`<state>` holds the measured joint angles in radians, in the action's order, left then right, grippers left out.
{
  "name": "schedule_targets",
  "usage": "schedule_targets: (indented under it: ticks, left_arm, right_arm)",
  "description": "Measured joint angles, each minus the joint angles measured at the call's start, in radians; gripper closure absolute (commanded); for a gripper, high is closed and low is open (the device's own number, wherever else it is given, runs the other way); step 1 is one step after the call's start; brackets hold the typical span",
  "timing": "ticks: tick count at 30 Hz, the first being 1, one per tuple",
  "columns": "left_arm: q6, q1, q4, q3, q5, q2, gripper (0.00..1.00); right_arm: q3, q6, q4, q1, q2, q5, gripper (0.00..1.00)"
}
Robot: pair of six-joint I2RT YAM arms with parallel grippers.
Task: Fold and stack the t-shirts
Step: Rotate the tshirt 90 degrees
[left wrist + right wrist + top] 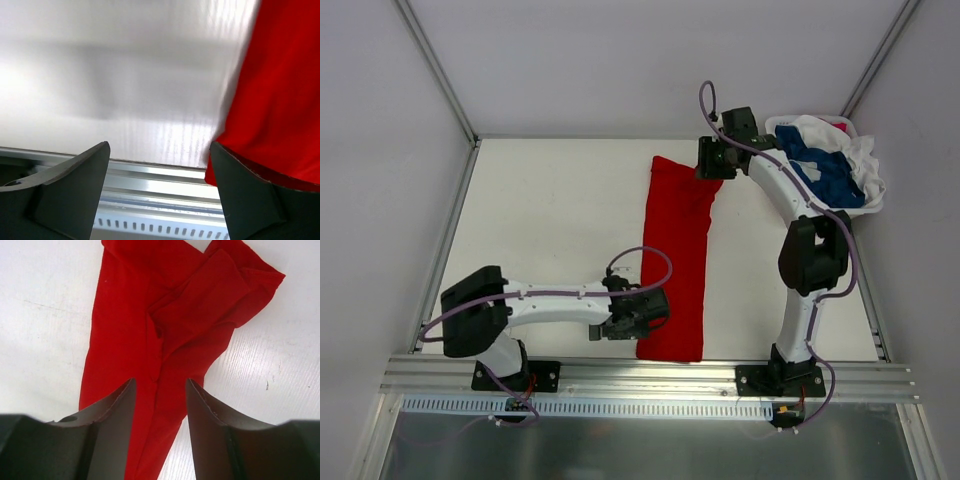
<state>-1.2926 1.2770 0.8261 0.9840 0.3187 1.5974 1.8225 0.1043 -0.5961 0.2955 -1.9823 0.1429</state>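
Note:
A bright red t-shirt (675, 250) lies folded into a long narrow strip down the middle of the white table (550, 220). My left gripper (658, 312) sits at the strip's near left edge. In the left wrist view this gripper (159, 146) is open wide, with bare table and rail between its fingers and the red t-shirt (280, 90) by the right finger. My right gripper (708, 165) hovers at the strip's far right corner. In the right wrist view that gripper (160, 382) is open over the bunched red t-shirt (130, 315). A dark blue t-shirt (820, 170) and a white t-shirt (850, 150) lie crumpled in the basket.
A white plastic basket (873, 200) stands at the table's far right corner, beside the right arm. An aluminium rail (650, 375) runs along the near edge, close under the left gripper. Frame posts and white walls bound the left, far and right sides.

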Motion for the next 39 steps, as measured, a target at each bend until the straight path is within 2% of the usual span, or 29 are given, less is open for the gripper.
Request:
schedule_targets:
  ticks: [5,8,13,18,24,30,34,39]
  left_arm:
    - [0.049,-0.138,0.065,0.000,0.065,-0.145,0.14]
    - [0.084,-0.216,0.087,0.002,0.112,-0.189,0.12]
    - [0.136,-0.272,0.096,0.003,0.158,-0.162,0.11]
    - [0.205,-0.317,0.018,-0.017,0.156,-0.150,0.11]
    - [0.294,-0.414,-0.146,-0.129,0.082,-0.196,0.11]
    - [0.346,-0.422,-0.304,-0.210,-0.032,-0.198,0.10]
    - [0.359,-0.422,-0.374,-0.238,-0.101,-0.192,0.10]
    - [0.362,-0.422,-0.454,-0.265,-0.166,-0.189,0.11]
  right_arm:
    - [-0.004,-0.001,0.002,-0.005,-0.026,-0.002,0.53]
    - [-0.060,-0.013,0.020,-0.005,-0.019,-0.007,0.53]
    - [-0.278,-0.045,0.069,-0.010,0.049,-0.029,0.53]
    - [-0.542,-0.095,0.127,-0.018,0.249,-0.043,0.52]
    - [-0.759,-0.159,0.213,-0.024,0.556,-0.031,0.52]
    - [-0.975,-0.240,0.243,-0.024,0.807,-0.008,0.51]
    - [-1.065,-0.285,0.241,0.005,0.877,-0.007,0.51]
    - [-1.136,-0.332,0.233,0.100,0.912,-0.023,0.51]
